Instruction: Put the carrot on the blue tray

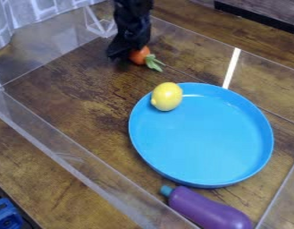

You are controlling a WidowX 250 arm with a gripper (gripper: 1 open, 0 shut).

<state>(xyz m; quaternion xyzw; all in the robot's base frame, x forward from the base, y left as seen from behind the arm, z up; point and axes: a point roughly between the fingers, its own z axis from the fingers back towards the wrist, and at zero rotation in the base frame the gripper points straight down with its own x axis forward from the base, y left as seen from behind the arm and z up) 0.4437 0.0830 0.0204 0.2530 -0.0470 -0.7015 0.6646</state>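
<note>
The carrot [140,57] is a small orange toy with green leaves pointing right, lying at the back of the wooden table. My black gripper [130,52] comes down on it from above and is shut on its left end, which the fingers partly hide. The blue tray [214,143] is a wide round dish to the right and nearer the camera, well apart from the carrot. A yellow lemon [167,96] rests on the tray's upper left edge.
A purple eggplant [209,211] with a green cap lies just in front of the tray. Clear plastic walls [42,125] run along the left and front of the table. A bright strip of reflected light [231,67] crosses the wood behind the tray.
</note>
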